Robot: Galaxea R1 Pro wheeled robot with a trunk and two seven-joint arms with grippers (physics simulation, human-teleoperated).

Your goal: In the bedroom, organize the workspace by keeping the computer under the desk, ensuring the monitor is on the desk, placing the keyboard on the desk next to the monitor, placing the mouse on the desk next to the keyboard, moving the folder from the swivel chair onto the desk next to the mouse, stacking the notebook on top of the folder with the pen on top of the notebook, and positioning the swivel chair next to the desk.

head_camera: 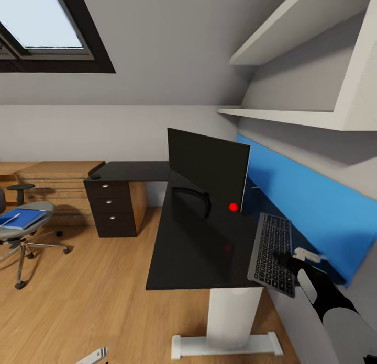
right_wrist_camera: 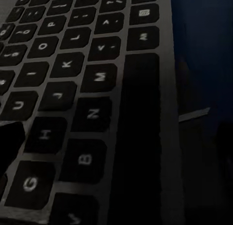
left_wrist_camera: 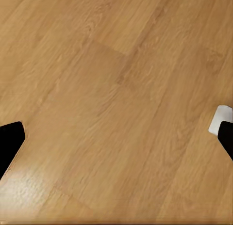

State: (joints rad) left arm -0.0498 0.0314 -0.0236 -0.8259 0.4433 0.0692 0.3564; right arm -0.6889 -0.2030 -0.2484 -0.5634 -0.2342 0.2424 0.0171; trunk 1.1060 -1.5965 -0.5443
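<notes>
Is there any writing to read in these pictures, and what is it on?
"O", "L", "K", "M", "J", "N", "U", "H", "B", "G": single letters on the keys of the keyboard, seen close up in the right wrist view.
Some other key legends there are too blurred to read.
In the head view the keys are too small to read.

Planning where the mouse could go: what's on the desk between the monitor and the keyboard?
Nothing: in the head view, only bare glossy desk top separates the monitor from the keyboard.

keyboard [right_wrist_camera: 82, 84] close up: dark keys, grey frame, letter rows running 7 to 1 o'clock. Spacebar strip beside M/N. Dark fingertip [right_wrist_camera: 9, 142] over keys at 8 o'clock.
</notes>
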